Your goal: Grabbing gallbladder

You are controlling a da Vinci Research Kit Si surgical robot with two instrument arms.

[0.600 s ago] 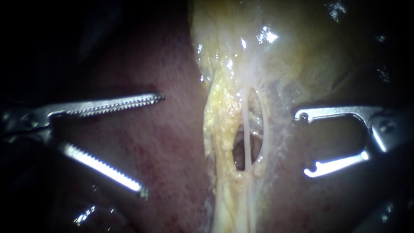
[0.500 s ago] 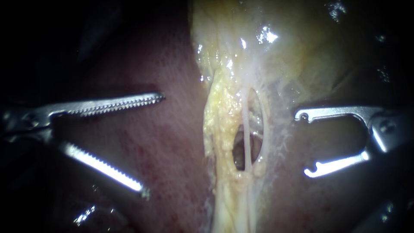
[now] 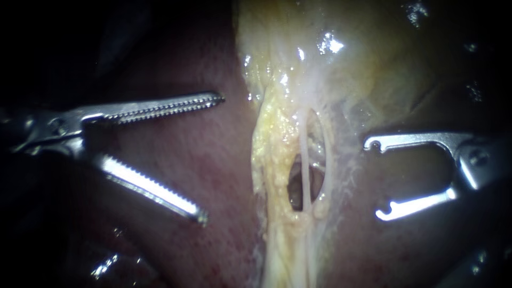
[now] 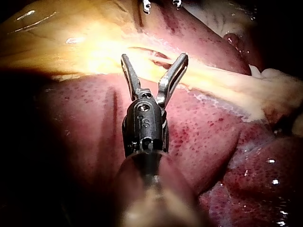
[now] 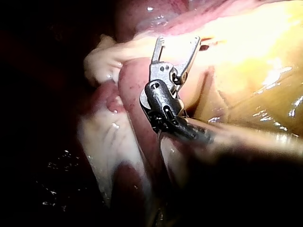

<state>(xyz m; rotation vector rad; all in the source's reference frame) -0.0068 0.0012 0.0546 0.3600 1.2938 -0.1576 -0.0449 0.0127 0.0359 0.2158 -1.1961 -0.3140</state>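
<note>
The gallbladder is a pale yellow, glistening sac at the upper middle and right of the endoscope view. It narrows downward into a yellow fatty strand with thin pale tubes crossing a small window. My left instrument comes in from the left with toothed jaws open wide over the liver, short of the strand. My right instrument stands open with thin hooked jaws to the right of the strand, holding nothing. In the left wrist view my left instrument gapes just before the yellow tissue. My right instrument is likewise open.
Red-brown liver lies under and around the strand on both sides. The left and upper left of the endoscope view are dark. In the right wrist view, pale folded tissue lies beside the liver lobe.
My left instrument has moved right and a little up, closer to the yellow strand, with its jaws still wide. My right instrument has not moved.
</note>
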